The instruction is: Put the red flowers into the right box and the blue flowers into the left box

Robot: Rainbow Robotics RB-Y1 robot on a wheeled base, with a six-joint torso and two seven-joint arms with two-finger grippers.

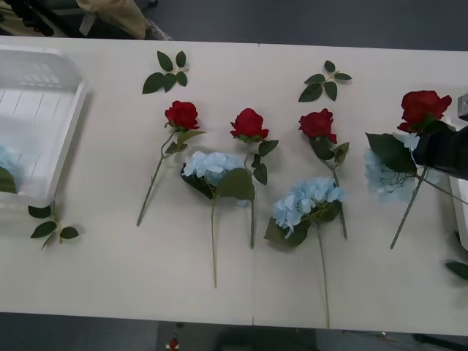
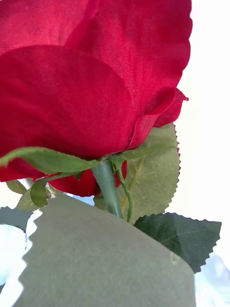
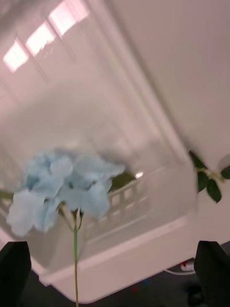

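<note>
Here, left fingers (image 3: 13,268) wide over blue flower (image 3: 62,189) in left box (image 3: 143,240); right fingers closed on far-right red rose's stem.

No readable text, label or number anywhere.

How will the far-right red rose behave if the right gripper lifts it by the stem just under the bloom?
The far-right red rose probably lifts easily: fabric petals on a thin stem look light. The long stem will likely droop and swing. Its leaf overlaps the blue hydrangea beside it, so that may get dragged along.
</note>
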